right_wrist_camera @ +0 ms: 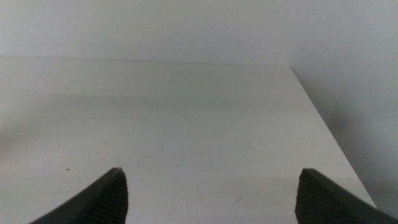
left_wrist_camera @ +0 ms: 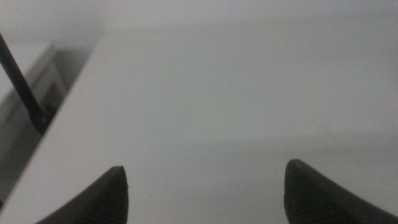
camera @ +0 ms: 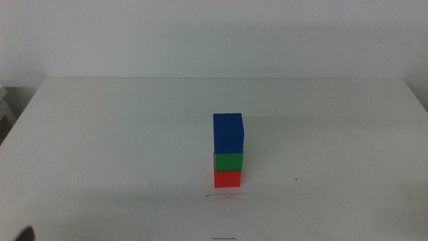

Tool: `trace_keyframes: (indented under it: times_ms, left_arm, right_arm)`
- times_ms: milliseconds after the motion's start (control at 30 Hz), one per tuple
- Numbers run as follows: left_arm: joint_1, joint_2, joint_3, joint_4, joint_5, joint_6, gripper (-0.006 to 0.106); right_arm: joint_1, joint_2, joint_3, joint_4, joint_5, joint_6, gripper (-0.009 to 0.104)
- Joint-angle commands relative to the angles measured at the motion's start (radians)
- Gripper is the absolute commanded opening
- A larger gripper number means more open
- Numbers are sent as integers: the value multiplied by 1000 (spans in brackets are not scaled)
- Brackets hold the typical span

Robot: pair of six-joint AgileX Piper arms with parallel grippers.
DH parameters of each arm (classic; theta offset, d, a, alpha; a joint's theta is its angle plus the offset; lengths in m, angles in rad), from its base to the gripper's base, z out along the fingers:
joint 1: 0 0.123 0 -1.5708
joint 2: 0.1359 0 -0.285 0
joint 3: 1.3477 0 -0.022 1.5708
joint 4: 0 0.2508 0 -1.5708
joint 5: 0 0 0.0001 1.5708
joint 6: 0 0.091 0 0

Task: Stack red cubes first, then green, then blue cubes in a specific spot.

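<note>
- Middle view: at the centre of the frame we see a three-block stack on the white table [camera: 100, 134]: the red cube [camera: 227, 179] at the bottom, the green cube [camera: 229, 161] on it, the blue cube [camera: 228, 134] on top.
- Just below the stack we see the short dark line [camera: 224, 195].
- Left wrist view: we see the left gripper [left_wrist_camera: 205, 186] with jaws spread wide, holding nothing, over bare tabletop.
- Right wrist view: we see the right gripper [right_wrist_camera: 211, 190] likewise spread wide and empty.
</note>
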Motion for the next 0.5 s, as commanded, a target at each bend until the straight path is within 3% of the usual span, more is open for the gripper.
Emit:
trace_keyframes:
  times_ms: [0, 200, 467]
  left_arm:
    - [2, -26, 22, -3, -112, -12, 83]
    - [2, -26, 73, -16, -155, -12, 83]
    - [2, -25, 73, -24, -154, -12, 83]
  right_arm:
    - [-22, -15, 7, 0, -135, -12, 82]
    - [-28, -15, 90, 10, -256, -12, 82]
    - [-28, -15, 97, 10, -224, -12, 82]
